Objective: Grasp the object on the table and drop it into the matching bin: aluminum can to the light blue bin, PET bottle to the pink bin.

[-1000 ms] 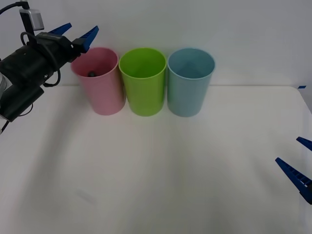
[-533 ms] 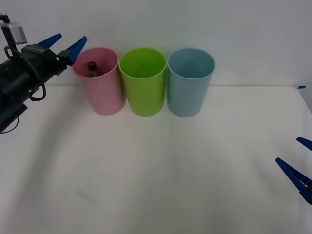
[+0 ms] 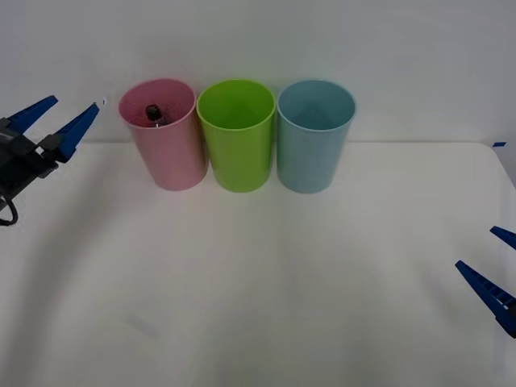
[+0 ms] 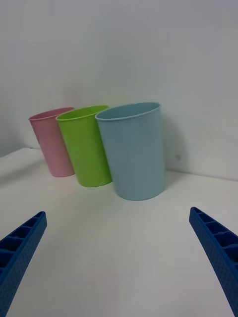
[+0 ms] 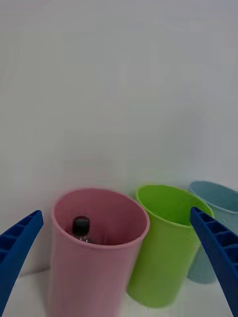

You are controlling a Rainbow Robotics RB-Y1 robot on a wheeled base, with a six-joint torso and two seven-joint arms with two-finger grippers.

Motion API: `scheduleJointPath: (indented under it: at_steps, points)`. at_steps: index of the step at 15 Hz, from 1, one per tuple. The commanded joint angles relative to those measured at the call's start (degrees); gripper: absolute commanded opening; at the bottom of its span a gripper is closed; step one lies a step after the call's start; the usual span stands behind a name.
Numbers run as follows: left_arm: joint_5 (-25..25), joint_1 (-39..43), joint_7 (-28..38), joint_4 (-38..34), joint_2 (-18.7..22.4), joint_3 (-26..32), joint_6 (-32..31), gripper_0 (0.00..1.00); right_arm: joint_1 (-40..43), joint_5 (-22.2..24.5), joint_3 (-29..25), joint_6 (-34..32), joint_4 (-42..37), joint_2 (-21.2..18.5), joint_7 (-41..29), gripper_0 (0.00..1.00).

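the bottle (image 3: 152,113) stands inside the pink bin (image 3: 165,153), its black cap just below the rim on the bin's left side; no label or writing on it can be read. the pink bin is leftmost in a far row on the table (image 3: 266,274), touching a green cup (image 3: 237,145), with the blue bin (image 3: 313,145) beside that. the left gripper (image 3: 58,122) hangs left of the pink bin, fingers apart and empty. the right gripper (image 3: 493,270) waits at the near right edge, fingers apart.
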Motion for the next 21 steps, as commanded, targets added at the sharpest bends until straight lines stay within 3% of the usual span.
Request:
scheduleJointPath:
  at_steps: [1,10,14,17,21]
  points:
    - [0.9,5.2,-1.1,-1.6,0.1,3.8,-4.3,1.00,0.0,0.0,0.0,0.0,0.0,0.0,0.0,1.00]
    - [1.1,16.9,-7.4,-1.4,0.1,15.4,-22.1,1.00,0.0,0.0,0.0,0.0,0.0,0.0,0.0,1.00]
    - [1.9,21.9,-14.4,-0.8,1.6,16.4,-23.2,1.00,0.0,0.0,0.0,0.0,0.0,0.0,0.0,1.00]
    - [3.6,23.8,-20.0,2.7,2.0,17.2,-27.6,1.00,0.0,0.0,0.0,0.0,0.0,0.0,0.0,1.00]
    - [5.0,24.8,-21.4,4.5,2.5,18.2,-29.8,1.00,0.0,0.0,0.0,0.0,0.0,0.0,0.0,1.00]
